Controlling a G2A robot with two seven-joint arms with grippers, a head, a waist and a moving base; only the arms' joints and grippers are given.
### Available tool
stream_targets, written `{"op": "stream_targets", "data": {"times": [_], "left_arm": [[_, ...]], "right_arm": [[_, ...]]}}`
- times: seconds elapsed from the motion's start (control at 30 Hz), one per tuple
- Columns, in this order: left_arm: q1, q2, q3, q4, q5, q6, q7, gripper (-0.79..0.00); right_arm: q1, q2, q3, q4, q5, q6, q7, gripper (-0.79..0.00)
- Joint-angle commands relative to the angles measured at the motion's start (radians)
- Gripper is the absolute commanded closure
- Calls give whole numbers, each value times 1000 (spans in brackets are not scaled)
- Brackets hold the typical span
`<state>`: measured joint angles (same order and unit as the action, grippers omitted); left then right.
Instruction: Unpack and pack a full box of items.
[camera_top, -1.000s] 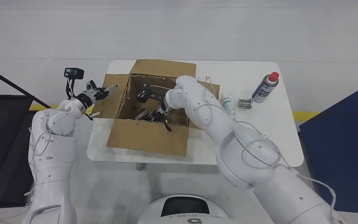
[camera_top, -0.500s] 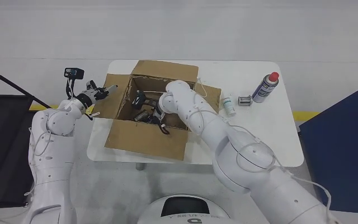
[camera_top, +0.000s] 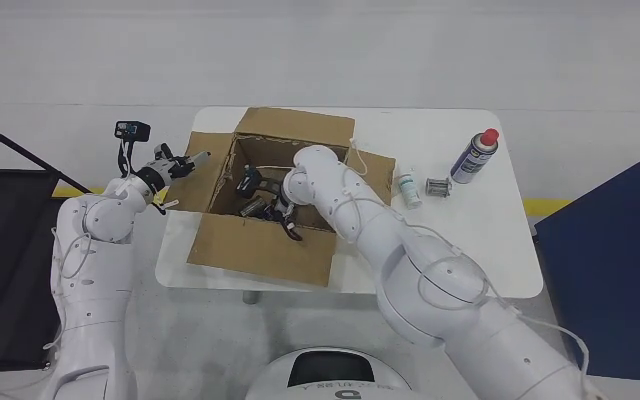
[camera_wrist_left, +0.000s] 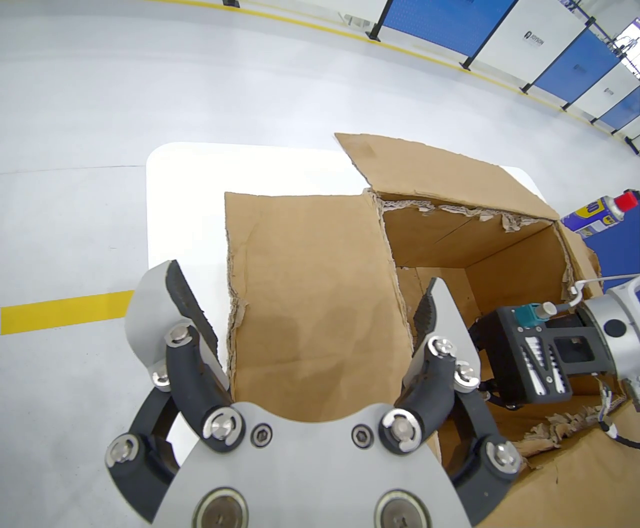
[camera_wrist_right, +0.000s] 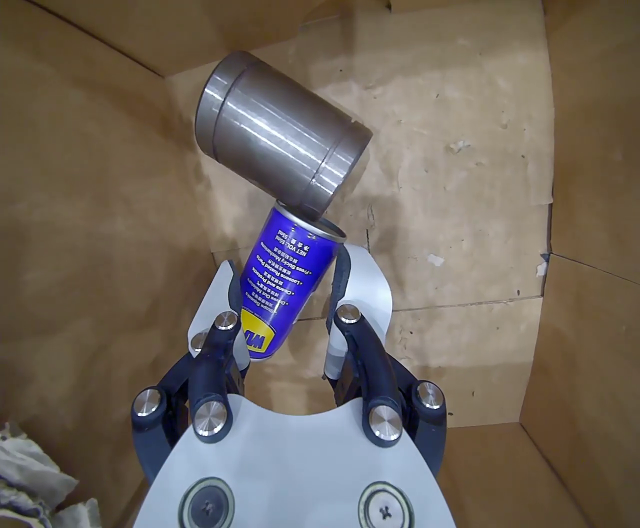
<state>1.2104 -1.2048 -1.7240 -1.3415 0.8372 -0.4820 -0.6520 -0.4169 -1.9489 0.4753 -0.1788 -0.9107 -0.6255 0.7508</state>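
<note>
Cardboard box (camera_top: 262, 245): open on the tabletop (camera_top: 470, 230), flaps splayed, corrugated edges torn, creased brown floor inside.
Blue can (camera_wrist_right: 287, 280): a smooth printed spray can lying on the box floor. Its long axis runs aslant as my right wrist sees it, from near left to far right, with the silver rim at the far end.
Right pincer (camera_wrist_right: 289, 262): down inside the box, jaws apart and straddling the blue can across its width. One pad looks to touch it and the other shows a sliver of gap, so I judge it not yet clamped.
Steel cylinder (camera_wrist_right: 282, 150): brushed and glossy, lying tilted, its near end meeting the can's far rim. I'd expect it to roll once the can lifts.
Left pincer (camera_wrist_left: 302, 279): jaws wide apart and holding nothing, outside the box by the side flap. My right arm is plainly nearer.
Second spray can (camera_top: 473, 155): upright on the tabletop, well apart from the box.
</note>
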Motion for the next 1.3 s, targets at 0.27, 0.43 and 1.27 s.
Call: {"op": "stream_targets", "data": {"times": [0.27,0.43,1.27], "left_arm": [[0,0,0,0,0,0,0,-785],[0,0,0,0,0,0,0,-785],[0,0,0,0,0,0,0,-785]], "right_arm": [[0,-1,-1,1,-4,-2,-2,-388],[0,-1,-1,1,-4,-2,-2,-188],[22,8,-17,-27,-61,13,-71,-785]]}}
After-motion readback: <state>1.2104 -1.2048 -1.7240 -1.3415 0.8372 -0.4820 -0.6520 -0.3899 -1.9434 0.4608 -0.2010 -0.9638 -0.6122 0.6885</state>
